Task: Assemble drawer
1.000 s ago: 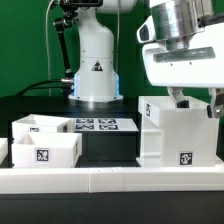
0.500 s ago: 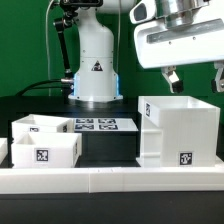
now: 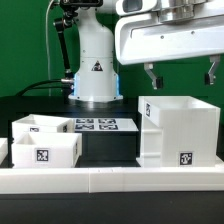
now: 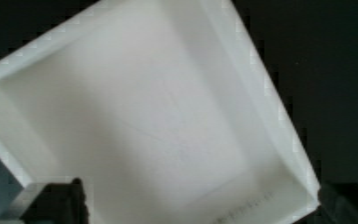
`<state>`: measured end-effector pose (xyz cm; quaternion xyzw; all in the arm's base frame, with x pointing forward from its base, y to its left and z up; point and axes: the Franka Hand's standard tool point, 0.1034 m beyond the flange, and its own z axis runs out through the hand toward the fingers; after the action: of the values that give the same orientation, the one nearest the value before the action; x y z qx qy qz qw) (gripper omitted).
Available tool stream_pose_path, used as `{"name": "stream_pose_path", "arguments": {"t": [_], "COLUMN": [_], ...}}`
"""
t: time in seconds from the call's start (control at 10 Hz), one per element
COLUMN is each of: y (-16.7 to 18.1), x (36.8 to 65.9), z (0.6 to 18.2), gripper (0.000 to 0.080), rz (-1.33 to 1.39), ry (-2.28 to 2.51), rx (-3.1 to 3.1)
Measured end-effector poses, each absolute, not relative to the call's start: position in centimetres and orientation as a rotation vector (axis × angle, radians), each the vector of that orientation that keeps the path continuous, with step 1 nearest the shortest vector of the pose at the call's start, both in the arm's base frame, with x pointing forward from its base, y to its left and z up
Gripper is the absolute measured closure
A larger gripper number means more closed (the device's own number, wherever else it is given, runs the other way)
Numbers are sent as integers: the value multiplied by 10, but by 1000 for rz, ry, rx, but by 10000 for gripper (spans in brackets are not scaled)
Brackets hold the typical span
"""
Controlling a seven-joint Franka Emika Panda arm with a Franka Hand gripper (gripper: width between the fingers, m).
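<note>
The drawer's large white housing (image 3: pixel 180 130) stands open side up at the exterior view's right, with a tag low on its front. Two small white trays sit at the left, one in front (image 3: pixel 45 151) and one behind (image 3: pixel 38 124). My gripper (image 3: pixel 181 74) hangs open and empty above the housing, clear of its rim. In the wrist view the housing's white inside (image 4: pixel 149 110) fills the picture, and my gripper (image 4: pixel 197 205) has a dark fingertip (image 4: pixel 55 200) at each side of it.
The long low white rail (image 3: pixel 110 180) runs along the front. The marker board (image 3: pixel 98 125) lies flat to the right of the trays. The arm's white base (image 3: pixel 96 70) stands at the back.
My gripper has risen from the housing's rim and shifted toward the exterior view's left. It now hangs clear above the housing. The housing and trays have not moved.
</note>
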<state>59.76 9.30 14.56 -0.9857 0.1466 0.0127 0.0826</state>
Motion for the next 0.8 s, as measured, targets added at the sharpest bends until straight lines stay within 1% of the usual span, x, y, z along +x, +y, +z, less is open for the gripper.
{"name": "stream_pose_path", "arguments": {"t": [0.3, 0.5, 0.8], "y": [89, 59, -3], "x": [597, 587, 563], "z": [143, 142, 133], "gripper": [151, 151, 151], "rz": [13, 13, 21], "ry": [96, -18, -101], "rx": [-2977, -2992, -3007]}}
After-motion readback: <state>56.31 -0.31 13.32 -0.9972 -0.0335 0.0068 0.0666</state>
